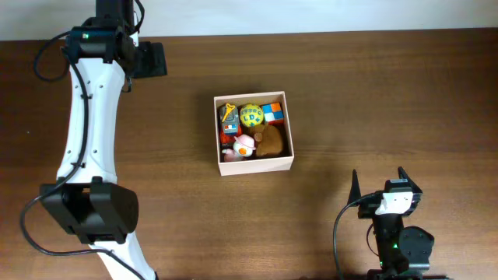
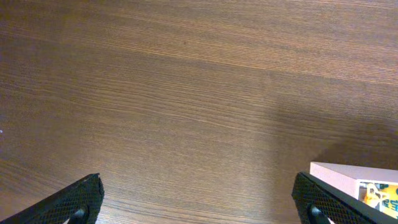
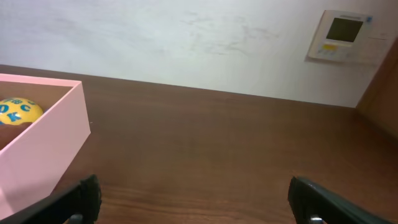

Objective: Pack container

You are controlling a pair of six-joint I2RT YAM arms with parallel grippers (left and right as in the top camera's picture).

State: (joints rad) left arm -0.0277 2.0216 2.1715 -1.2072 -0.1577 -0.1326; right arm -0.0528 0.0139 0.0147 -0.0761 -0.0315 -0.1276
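Observation:
The container (image 1: 254,165), a square shallow box with pink walls, stands at the table's middle. It holds a yellow ball (image 1: 250,117), a coloured cube (image 1: 271,113), a brown plush (image 1: 270,141), a white-and-pink toy (image 1: 244,145) and a small figure (image 1: 229,118). My left gripper (image 1: 152,59) is far off at the back left, open and empty over bare wood (image 2: 199,205); a corner of the container (image 2: 339,171) shows at its right. My right gripper (image 1: 379,180) is at the front right, open and empty (image 3: 193,202). The container wall (image 3: 50,149) and the ball (image 3: 18,111) lie to its left.
The left arm (image 1: 87,117) runs along the table's left side from its base at the front left. The white wall with a control panel (image 3: 341,35) stands behind the table's back edge. Brown wood surrounds the container.

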